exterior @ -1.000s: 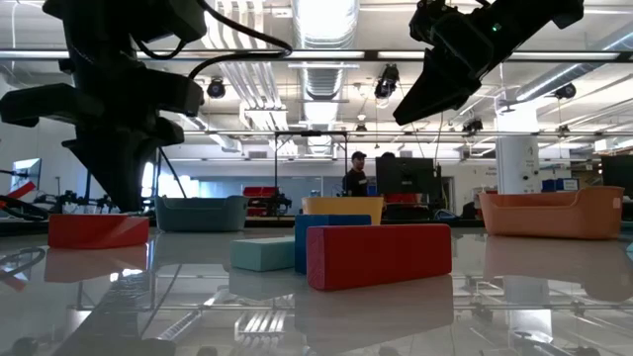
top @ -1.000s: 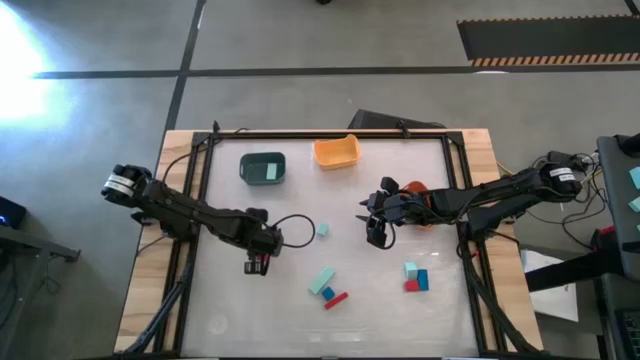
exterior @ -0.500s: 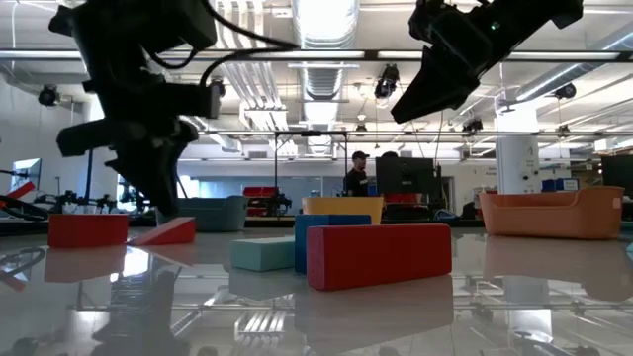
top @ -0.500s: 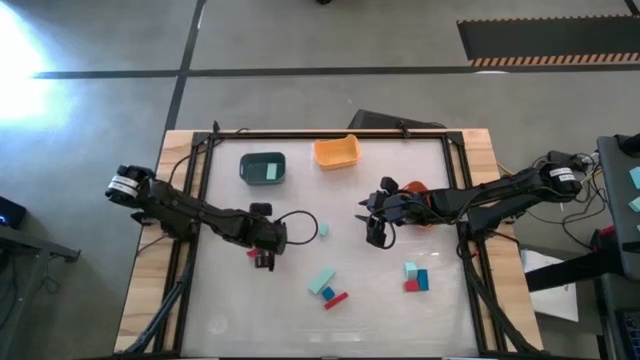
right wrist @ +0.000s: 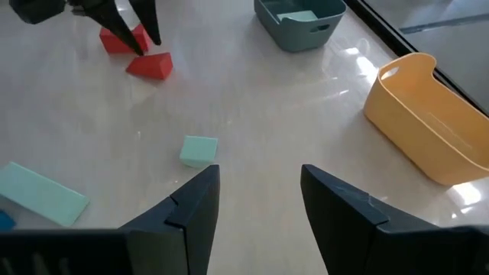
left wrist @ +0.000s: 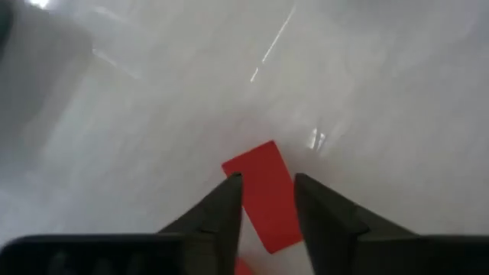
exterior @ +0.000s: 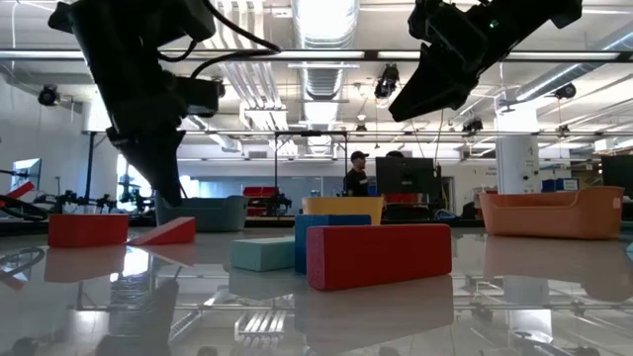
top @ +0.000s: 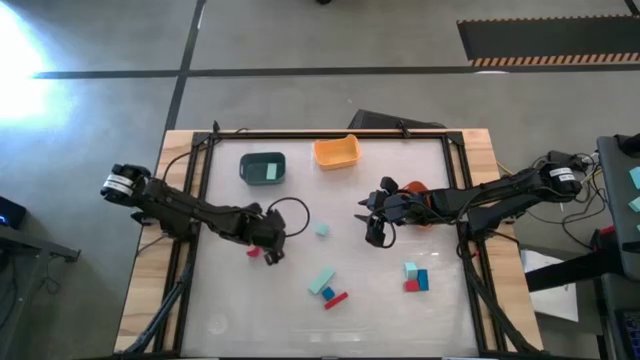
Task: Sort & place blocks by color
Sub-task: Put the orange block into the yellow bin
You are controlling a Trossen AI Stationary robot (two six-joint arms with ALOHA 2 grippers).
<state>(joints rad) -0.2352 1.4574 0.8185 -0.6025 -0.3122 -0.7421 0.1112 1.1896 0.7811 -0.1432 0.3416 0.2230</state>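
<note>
Two red blocks lie on the table left of centre: a cuboid (top: 253, 252) (exterior: 87, 229) and a wedge (top: 272, 259) (exterior: 163, 232). My left gripper (top: 267, 247) stands open just above them, pointing steeply down. The wedge (left wrist: 263, 195) shows just past its fingertips (left wrist: 229, 200), lying on its flat underside. My right gripper (top: 375, 236) (right wrist: 256, 191) hovers open and empty right of centre. A mint cube (top: 322, 230) (right wrist: 199, 150) rests between the arms. Nearer the front lie a mint bar (top: 322, 281) with a blue and a red block (top: 336, 298).
A teal bin (top: 264, 167) with a mint block inside and a yellow-orange bin (top: 336, 151) stand at the far edge. An orange bin (top: 414, 190) sits partly under my right arm. Mint, blue and red blocks (top: 415, 278) cluster at the front right.
My left gripper has rolled its wrist, shifted slightly toward the table's far edge and opened. The red piece that showed at its fingertips is let go. The red wedge now lies on the table beside the red cuboid.
</note>
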